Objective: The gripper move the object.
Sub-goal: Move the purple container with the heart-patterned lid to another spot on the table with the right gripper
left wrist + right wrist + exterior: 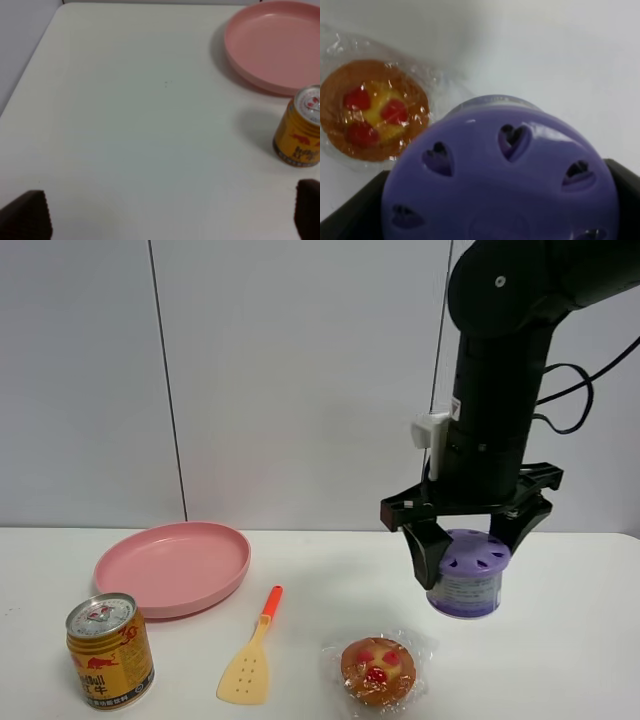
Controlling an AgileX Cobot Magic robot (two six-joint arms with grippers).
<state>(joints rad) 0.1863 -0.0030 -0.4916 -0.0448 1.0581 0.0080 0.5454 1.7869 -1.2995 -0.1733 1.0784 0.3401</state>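
The canister (466, 588) with a lavender slotted lid and pale labelled sides is at the right of the white table. My right gripper (468, 558), on a large black arm with a small white box (431, 429), comes down over it with one dark finger on each side. In the right wrist view the lid (500, 170) fills the space between the fingers (350, 210), which press against its sides. The canister is held up clear of the table. My left gripper (165, 220) is open and empty over bare table and is out of the exterior view.
A wrapped pastry (378, 670) with red spots lies just in front and left of the canister. A yellow spatula (250, 655) with an orange handle lies mid-table. A pink plate (172, 566) is at the back left and a gold can (109, 651) at the front left.
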